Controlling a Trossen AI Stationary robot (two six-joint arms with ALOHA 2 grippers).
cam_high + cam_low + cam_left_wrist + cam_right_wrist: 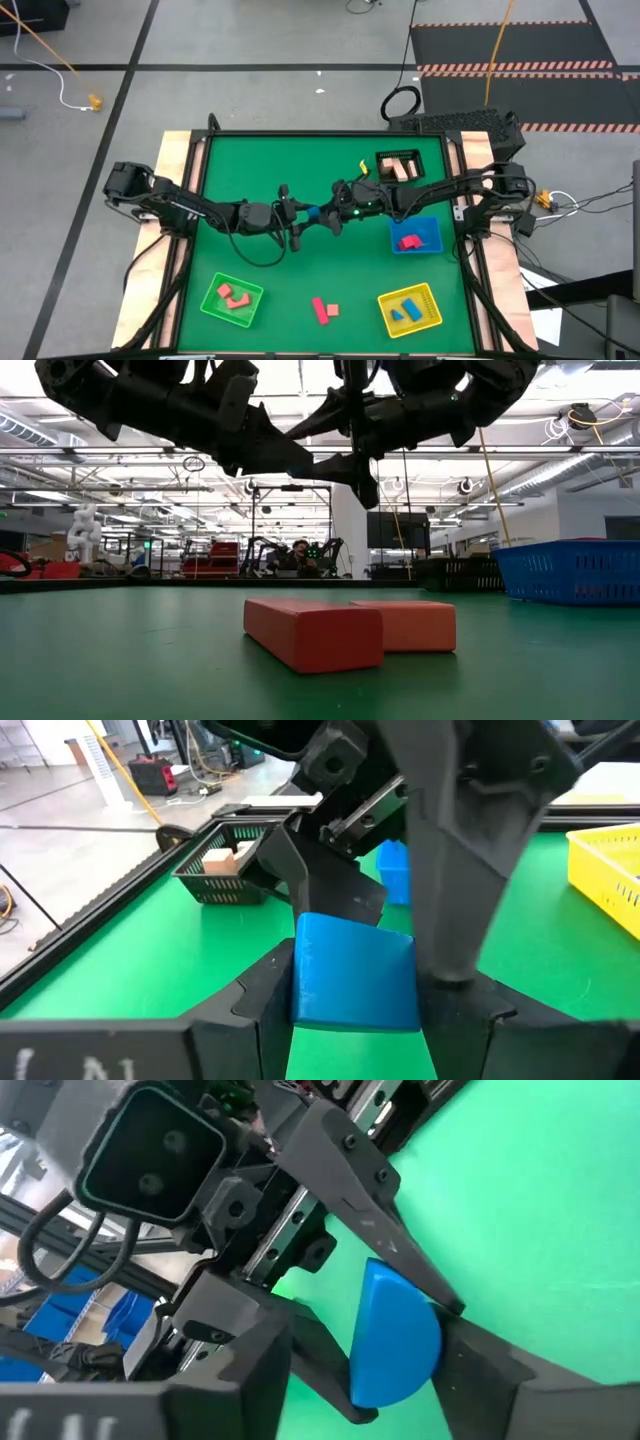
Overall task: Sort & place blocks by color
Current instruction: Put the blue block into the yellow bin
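High view: the left end effector (300,220) and right end effector (330,213) meet above the table (300,160) centre with a blue block (314,213) between them, its long axis running from one arm toward the other. Left wrist view shows the blue block (355,972) clamped between the left fingers (250,1010). Right wrist view alone shows its rounded end between the right fingers (300,1350), not yet touching both.
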